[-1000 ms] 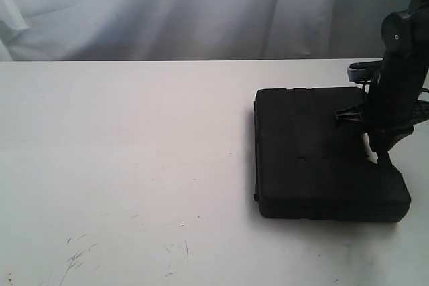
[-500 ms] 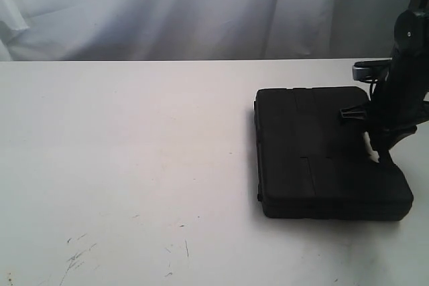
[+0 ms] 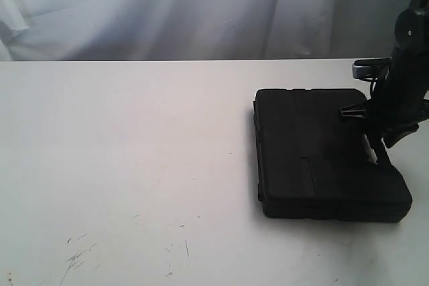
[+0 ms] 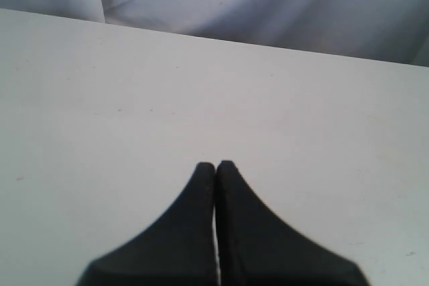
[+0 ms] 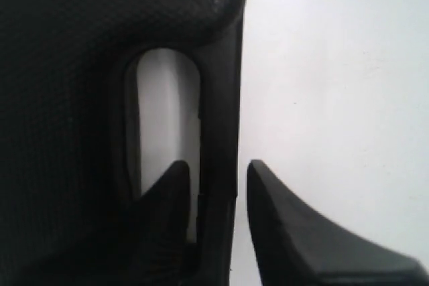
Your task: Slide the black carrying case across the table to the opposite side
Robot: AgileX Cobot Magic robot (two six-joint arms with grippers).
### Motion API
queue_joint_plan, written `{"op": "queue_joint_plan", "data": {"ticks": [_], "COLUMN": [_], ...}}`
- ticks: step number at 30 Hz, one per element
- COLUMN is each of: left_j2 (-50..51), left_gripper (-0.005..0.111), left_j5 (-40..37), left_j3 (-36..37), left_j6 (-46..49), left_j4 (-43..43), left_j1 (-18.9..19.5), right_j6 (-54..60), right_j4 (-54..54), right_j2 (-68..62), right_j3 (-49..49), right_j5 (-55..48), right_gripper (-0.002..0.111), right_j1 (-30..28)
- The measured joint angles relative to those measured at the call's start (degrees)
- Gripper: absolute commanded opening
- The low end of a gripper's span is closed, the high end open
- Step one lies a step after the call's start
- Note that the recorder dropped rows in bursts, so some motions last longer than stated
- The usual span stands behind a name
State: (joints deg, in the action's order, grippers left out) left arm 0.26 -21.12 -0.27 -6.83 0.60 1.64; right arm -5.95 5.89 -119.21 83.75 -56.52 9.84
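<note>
The black carrying case (image 3: 315, 152) lies flat on the right part of the white table (image 3: 134, 165). My right gripper (image 3: 377, 159) points down at the case's right edge. In the right wrist view its jaws (image 5: 217, 165) stand open astride the case's handle bar (image 5: 218, 112): one finger is inside the handle opening, the other outside over the table (image 5: 335, 98), with a thin gap showing beside the bar. My left gripper (image 4: 215, 165) is shut on nothing above the bare table (image 4: 201, 65). It does not show in the exterior view.
A white curtain (image 3: 167, 11) hangs behind the table's far edge. Dark scuff marks (image 3: 77, 256) lie near the front left. The tabletop stretches wide to the left of the case.
My right arm has shifted a little to the right along the case's edge, and the case has edged slightly right with it.
</note>
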Motion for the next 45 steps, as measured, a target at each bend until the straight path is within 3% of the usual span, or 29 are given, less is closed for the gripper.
{"op": "queue_joint_plan", "data": {"ticks": [4, 11, 15, 21, 30, 34, 39, 45], "left_j2": [0.0, 0.0, 0.0, 0.0, 0.0, 0.0, 0.0, 0.0], "left_gripper": [0.000, 0.000, 0.000, 0.000, 0.000, 0.000, 0.000, 0.000], "left_j5": [0.0, 0.0, 0.0, 0.0, 0.0, 0.0, 0.0, 0.0], "left_j3": [0.0, 0.0, 0.0, 0.0, 0.0, 0.0, 0.0, 0.0], "left_j6": [0.0, 0.0, 0.0, 0.0, 0.0, 0.0, 0.0, 0.0], "left_j4": [0.0, 0.0, 0.0, 0.0, 0.0, 0.0, 0.0, 0.0], "left_j1": [0.0, 0.0, 0.0, 0.0, 0.0, 0.0, 0.0, 0.0], "right_j6": [0.0, 0.0, -0.6, -0.9, 2.4, 2.7, 2.7, 2.7], "right_j4": [0.0, -0.7, -3.1, -10.0, -14.5, -15.5, -17.8, -18.3], "right_j2": [1.1, 5.3, 9.2, 16.7, 32.3, 40.5, 58.1, 73.9], "right_j3": [0.0, 0.0, 0.0, 0.0, -0.8, -5.8, -22.1, -30.3], "right_j5": [0.4, 0.2, -0.1, -1.3, 2.9, 8.5, 22.2, 22.0], "right_gripper": [0.048, 0.047, 0.034, 0.000, 0.000, 0.000, 0.000, 0.000], "right_j1": [0.0, 0.0, 0.0, 0.0, 3.1, 5.6, 8.2, 8.2]}}
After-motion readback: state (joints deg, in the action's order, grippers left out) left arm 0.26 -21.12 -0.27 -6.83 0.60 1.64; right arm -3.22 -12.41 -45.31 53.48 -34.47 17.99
